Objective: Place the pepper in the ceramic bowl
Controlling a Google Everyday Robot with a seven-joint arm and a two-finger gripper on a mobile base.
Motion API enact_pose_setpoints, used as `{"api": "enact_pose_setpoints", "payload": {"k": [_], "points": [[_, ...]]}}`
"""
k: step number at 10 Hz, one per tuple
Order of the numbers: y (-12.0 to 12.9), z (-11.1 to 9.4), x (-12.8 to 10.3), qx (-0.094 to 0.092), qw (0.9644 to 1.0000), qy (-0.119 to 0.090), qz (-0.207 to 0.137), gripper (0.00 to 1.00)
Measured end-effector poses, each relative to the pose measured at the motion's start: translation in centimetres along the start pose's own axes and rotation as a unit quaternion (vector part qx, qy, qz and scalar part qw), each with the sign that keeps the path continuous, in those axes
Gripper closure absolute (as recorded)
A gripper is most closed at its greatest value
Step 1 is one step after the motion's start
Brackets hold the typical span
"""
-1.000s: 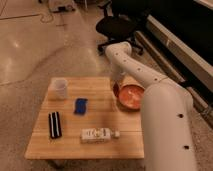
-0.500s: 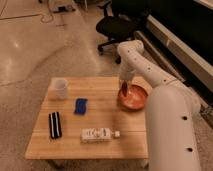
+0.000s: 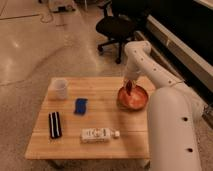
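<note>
The orange-red ceramic bowl [image 3: 144,101] sits at the right edge of the wooden table [image 3: 102,117]. My gripper [image 3: 130,86] hangs straight down over the bowl's far left part, just above its inside. It is opening to let go of the pepper [image 3: 129,90], a small dark red piece that dangles from it over the bowl. My white arm [image 3: 170,125] comes in from the lower right and arches over the bowl.
On the table stand a white cup [image 3: 60,88] at the far left, a blue rectangular object [image 3: 80,105] in the middle, a black striped item [image 3: 54,124] at the front left and a white bottle [image 3: 99,134] lying at the front. A black office chair [image 3: 117,27] stands behind the table.
My gripper has moved right from the bowl's left edge to above its inside, carrying the pepper. The things on the table have not moved.
</note>
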State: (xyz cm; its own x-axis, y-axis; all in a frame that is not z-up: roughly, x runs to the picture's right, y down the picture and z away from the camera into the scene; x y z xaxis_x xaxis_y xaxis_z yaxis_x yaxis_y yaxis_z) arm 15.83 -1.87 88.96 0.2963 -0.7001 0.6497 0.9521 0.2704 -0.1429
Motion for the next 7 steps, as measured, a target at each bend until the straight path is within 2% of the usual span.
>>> {"api": "enact_pose_setpoints", "payload": {"k": [1, 2, 7], "points": [[-0.12, 0.38, -0.26, 0.003, 1.0000, 0.000, 0.001, 0.27], [-0.18, 0.30, -0.16, 0.007, 0.9999, 0.003, 0.010, 0.25], [0.17, 0.37, -0.24, 0.010, 0.9999, 0.003, 0.011, 0.25]]}}
